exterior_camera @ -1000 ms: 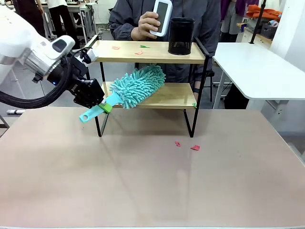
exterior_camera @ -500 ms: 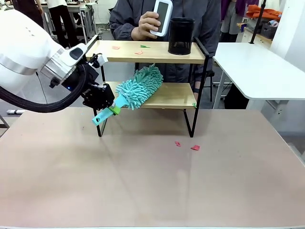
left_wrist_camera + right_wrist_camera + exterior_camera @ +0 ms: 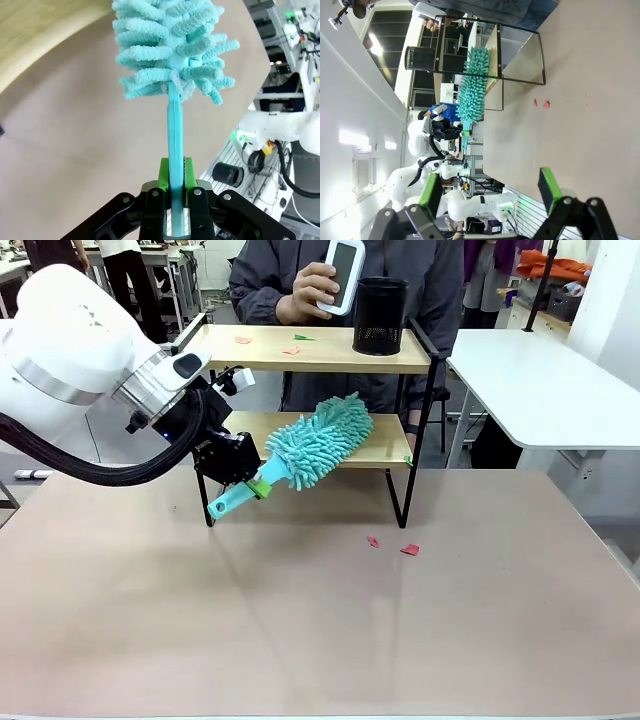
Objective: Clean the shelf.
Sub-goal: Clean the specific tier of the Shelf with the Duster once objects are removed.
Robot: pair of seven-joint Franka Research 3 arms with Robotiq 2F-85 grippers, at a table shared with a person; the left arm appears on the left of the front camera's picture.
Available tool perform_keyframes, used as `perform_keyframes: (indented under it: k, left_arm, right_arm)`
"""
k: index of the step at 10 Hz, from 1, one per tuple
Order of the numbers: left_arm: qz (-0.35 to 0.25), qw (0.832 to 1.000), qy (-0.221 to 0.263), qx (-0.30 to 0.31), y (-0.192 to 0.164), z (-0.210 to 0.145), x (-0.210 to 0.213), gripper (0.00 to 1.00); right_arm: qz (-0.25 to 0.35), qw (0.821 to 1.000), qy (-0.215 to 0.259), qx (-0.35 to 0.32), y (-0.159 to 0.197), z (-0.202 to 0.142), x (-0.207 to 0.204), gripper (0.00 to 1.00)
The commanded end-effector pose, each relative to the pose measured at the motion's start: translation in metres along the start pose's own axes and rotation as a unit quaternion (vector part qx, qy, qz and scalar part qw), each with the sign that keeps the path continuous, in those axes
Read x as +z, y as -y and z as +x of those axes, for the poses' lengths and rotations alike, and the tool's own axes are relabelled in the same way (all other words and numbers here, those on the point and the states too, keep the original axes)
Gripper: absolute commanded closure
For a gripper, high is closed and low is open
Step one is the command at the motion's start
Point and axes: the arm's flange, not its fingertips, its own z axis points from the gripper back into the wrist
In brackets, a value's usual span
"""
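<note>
Sweeping lower board of shelf (image 3: 385, 452), at desk (image 3: 300, 630) far middle. Left gripper (image 3: 256, 486) by shelf's left legs, jaws clamped on microfibre duster (image 3: 320, 437) handle. Duster axis runs up-right from jaws, head over board. Right gripper (image 3: 489, 189) well apart, jaws wide.

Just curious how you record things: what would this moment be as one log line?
left fingers: shut on duster handle | duster head: over shelf lower board | top board: paper scraps | right fingers: open
</note>
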Motion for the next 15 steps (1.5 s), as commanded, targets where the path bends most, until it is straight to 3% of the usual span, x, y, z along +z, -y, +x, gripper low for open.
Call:
perform_keyframes:
  k: [1,5,8,11,13,15]
  left_arm:
    - [-0.005,0.999,-0.026,-0.045,0.007,-0.002,0.004,0.88]
    - [-0.003,0.989,-0.095,-0.116,0.020,-0.011,-0.010,0.88]
    - [0.024,0.986,-0.099,-0.133,0.018,-0.023,0.000,0.88]
    - [0.044,0.981,-0.126,-0.141,0.014,-0.063,0.026,0.88]
    - [0.035,0.985,-0.098,-0.137,0.014,-0.088,0.054,0.88]
    - [-0.021,0.987,-0.089,-0.131,0.014,-0.121,0.096,0.88]
  right_arm:
    - [0.010,1.000,0.005,0.015,-0.001,0.001,-0.001,0.00]
    - [0.010,1.000,0.005,0.015,-0.001,0.001,-0.001,0.00]
    - [0.010,1.000,0.005,0.015,-0.001,0.001,-0.001,0.00]
    - [0.010,1.000,0.005,0.015,-0.001,0.001,-0.001,0.00]
    - [0.010,1.000,0.005,0.015,-0.001,0.001,-0.001,0.00]
    - [0.010,1.000,0.005,0.015,-0.001,0.001,-0.001,0.00]
